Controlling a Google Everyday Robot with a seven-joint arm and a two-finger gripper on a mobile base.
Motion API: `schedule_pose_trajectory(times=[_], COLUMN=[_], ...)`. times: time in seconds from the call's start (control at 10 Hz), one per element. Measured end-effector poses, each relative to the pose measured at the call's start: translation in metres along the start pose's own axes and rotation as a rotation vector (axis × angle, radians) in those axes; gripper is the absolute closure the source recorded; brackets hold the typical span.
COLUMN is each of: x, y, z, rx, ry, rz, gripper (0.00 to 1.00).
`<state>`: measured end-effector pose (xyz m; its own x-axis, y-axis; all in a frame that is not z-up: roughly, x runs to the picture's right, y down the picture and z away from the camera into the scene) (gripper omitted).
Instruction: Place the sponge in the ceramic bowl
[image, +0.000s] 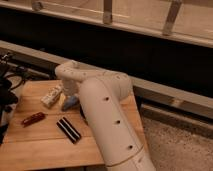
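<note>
The light-blue sponge (69, 104) lies on the wooden table (35, 145), just right of the cream box. My gripper (72, 97) hangs from the white arm directly above the sponge, at or touching its top; the arm's wrist hides most of it. Of the black ceramic bowl (83, 117) only a dark sliver shows, right of the sponge; the thick white arm covers the remainder.
A cream-white printed box (51, 95) lies left of the sponge. A small red object (33, 119) sits near the left edge, and a black bar with white stripes (68, 130) lies in front. Dark cables and gear (7, 90) crowd the far left. A dark wall runs behind.
</note>
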<state>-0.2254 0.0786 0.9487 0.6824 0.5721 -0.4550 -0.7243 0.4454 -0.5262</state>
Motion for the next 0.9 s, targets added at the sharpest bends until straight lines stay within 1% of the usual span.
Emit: schedule_pose_trajectory(times=[0.2,0.3,0.5,0.6,0.7,0.8,0.9], x=[-0.0001,-0.0001,0.0001,0.0007,0.001,0.0011,0.0012], y=[-0.0011,-0.0012,-0.0013,-0.0023,-0.0022,-0.0023,-0.0021], z=[0.0004,0.0002,-0.0001,-0.0005,-0.0007,-0.0007,-0.0007], rx=[-0.007,-0.01,-0.01,-0.01,-0.01,-0.01,-0.01], ry=[-0.005,-0.006,-0.006,-0.006,-0.004,-0.004,-0.004], rz=[-0.002,-0.004,-0.004,-0.003,-0.003,-0.003,-0.003], gripper=[0.43,0.51,0.73,0.81,0.93,0.99,1.0])
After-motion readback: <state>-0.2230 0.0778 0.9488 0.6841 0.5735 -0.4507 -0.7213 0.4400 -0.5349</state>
